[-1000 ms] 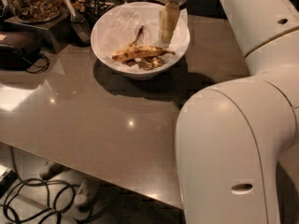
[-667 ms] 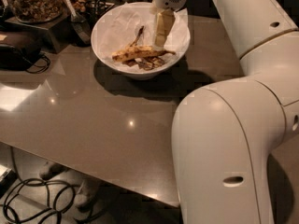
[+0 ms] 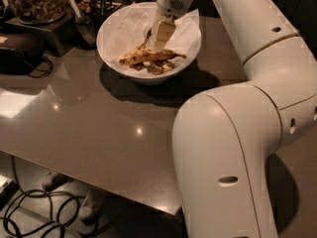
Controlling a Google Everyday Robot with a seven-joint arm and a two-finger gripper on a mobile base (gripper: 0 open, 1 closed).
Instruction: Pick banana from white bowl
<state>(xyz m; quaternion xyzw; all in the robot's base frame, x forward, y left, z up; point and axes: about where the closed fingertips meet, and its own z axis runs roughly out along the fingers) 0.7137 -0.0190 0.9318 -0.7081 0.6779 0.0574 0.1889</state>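
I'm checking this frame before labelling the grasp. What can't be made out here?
Camera view:
1. Contact: the end effector hangs over the bowl, just above the banana; its own tip hides whether they touch.
2. Dark bits under the banana: too small to identify.
3. Jar: top cut off by the upper edge.
4. Table: right front hidden by the arm.

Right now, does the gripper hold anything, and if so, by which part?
Nothing seems held. The gripper hangs over the white bowl, just above the banana, which lies flat on the paper lining.
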